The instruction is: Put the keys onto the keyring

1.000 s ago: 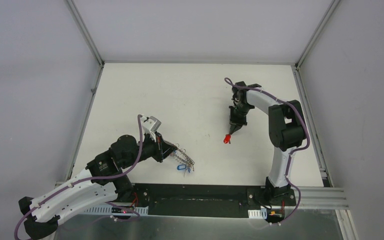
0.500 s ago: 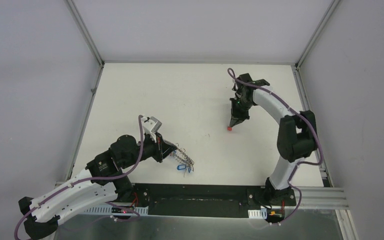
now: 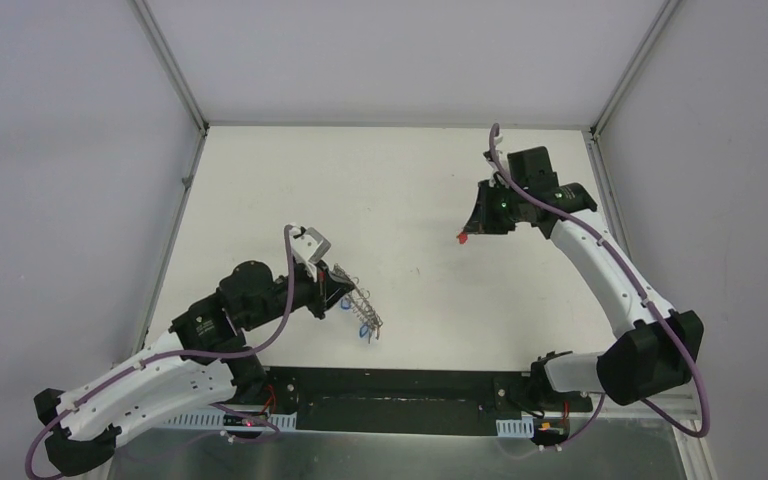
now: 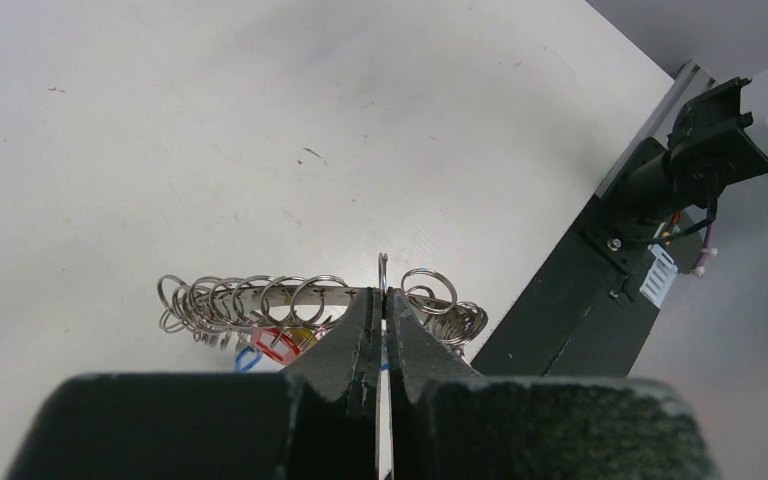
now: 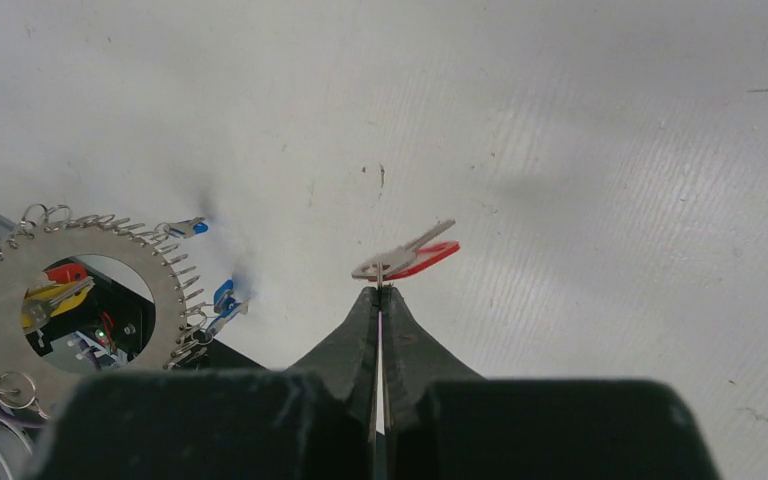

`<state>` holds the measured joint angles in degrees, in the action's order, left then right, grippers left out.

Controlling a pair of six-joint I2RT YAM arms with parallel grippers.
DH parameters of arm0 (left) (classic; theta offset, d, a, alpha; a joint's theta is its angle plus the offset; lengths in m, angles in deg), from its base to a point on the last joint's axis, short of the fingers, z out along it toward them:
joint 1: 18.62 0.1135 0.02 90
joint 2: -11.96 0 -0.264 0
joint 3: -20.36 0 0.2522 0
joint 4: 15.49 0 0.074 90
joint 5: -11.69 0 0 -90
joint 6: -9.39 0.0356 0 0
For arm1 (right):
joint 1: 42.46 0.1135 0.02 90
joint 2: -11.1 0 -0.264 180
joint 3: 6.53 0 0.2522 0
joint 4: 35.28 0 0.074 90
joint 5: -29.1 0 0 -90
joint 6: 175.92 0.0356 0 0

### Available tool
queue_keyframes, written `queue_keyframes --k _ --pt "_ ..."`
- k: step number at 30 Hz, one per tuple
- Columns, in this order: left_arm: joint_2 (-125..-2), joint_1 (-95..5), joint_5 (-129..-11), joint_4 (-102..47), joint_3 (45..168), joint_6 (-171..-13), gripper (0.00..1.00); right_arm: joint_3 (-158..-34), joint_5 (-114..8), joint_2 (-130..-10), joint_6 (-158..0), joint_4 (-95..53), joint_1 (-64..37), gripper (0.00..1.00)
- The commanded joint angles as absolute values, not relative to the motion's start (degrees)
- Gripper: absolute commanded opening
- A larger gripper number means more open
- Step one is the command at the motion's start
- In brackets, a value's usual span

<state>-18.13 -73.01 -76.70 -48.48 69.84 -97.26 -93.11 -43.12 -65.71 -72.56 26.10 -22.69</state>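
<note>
My left gripper [image 3: 341, 291] is shut on the rim of the keyring [image 3: 364, 309], a flat grey ring with many wire loops, and holds it tilted just above the table. In the left wrist view the keyring [image 4: 290, 293] is edge-on beyond the closed gripper [image 4: 384, 292], with a red tag [image 4: 278, 343] and a blue tag [image 4: 248, 358] hanging under it. My right gripper [image 3: 474, 229] is shut on the small ring of a metal key with a red tag [image 5: 407, 259], held in the air at the right. The right wrist view faces the keyring [image 5: 20, 268] at far left.
A black base strip [image 3: 390, 386] runs along the near edge between the arm bases. Grey walls and an aluminium frame [image 3: 166, 62] close in the white table. Blue-tagged keys [image 5: 222, 298] hang from the keyring's rim. A black mount [image 4: 695, 160] stands at the table edge.
The right arm has lifted the red-tagged key off the table, nearly straight up, and turned its wrist. The left arm has raised the keyring slightly.
</note>
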Motion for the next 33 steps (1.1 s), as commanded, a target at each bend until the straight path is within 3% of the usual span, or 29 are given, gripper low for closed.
queue_keyframes --k 1,16,24,33 --pt "-19.54 -73.25 -75.01 -44.79 74.1 -92.99 0.0 -91.33 -42.18 -62.08 -72.79 22.32 -23.26 0.0" --pt "-29.53 -72.49 -74.34 -46.08 78.57 -89.87 0.0 -84.89 -39.97 -53.01 -77.3 12.37 -23.25 0.0" --pt "-33.98 -62.19 -56.73 -44.91 80.55 -88.3 0.0 -85.36 -21.92 -54.79 -78.2 11.66 -23.1 0.0" --pt "-33.79 -60.27 -45.05 -43.97 81.16 -80.53 0.0 -87.45 -20.09 -57.45 -85.5 14.79 -12.78 0.0"
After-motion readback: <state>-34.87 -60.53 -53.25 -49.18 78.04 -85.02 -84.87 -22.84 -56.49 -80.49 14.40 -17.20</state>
